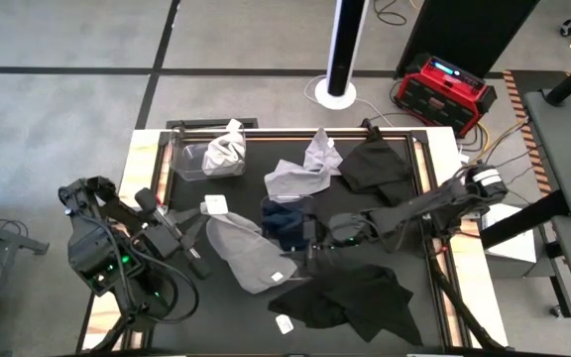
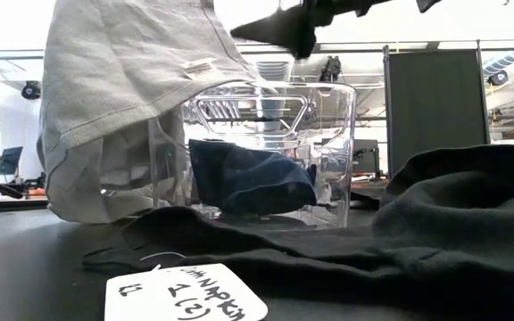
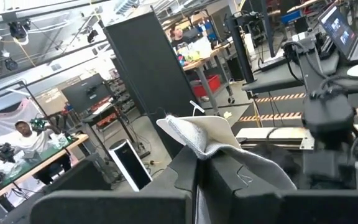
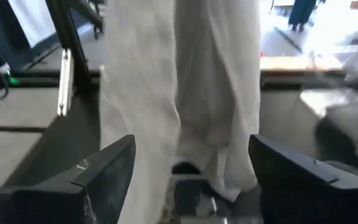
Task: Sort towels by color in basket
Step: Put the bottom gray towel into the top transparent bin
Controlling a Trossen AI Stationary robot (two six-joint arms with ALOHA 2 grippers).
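A light grey towel [image 1: 248, 255] hangs lifted at the table's middle, with my left gripper [image 1: 200, 258] shut on it. In the low view the grey towel [image 2: 123, 107] hangs in front of a clear basket [image 2: 328, 152] holding a navy towel [image 2: 248, 178]. My right gripper [image 4: 191, 168] is open, its fingers on either side of the hanging grey towel [image 4: 185, 81]; I cannot tell whether they touch it. A black towel [image 1: 350, 297] lies near the front edge. Another black towel [image 1: 375, 164] lies at the far right. My left gripper pinches a bunched edge of the grey towel [image 3: 194, 146] between its two fingers, coming roughly level from the table's left. The cloth folds over the fingertips and hangs below them. One layer or several, I cannot tell.
A second clear basket [image 1: 188, 164] at the far left holds a light grey towel [image 1: 226, 151]. Two more light towels [image 1: 300, 178] [image 1: 322, 154] lie at the far middle. A white tag lies on the black tabletop.
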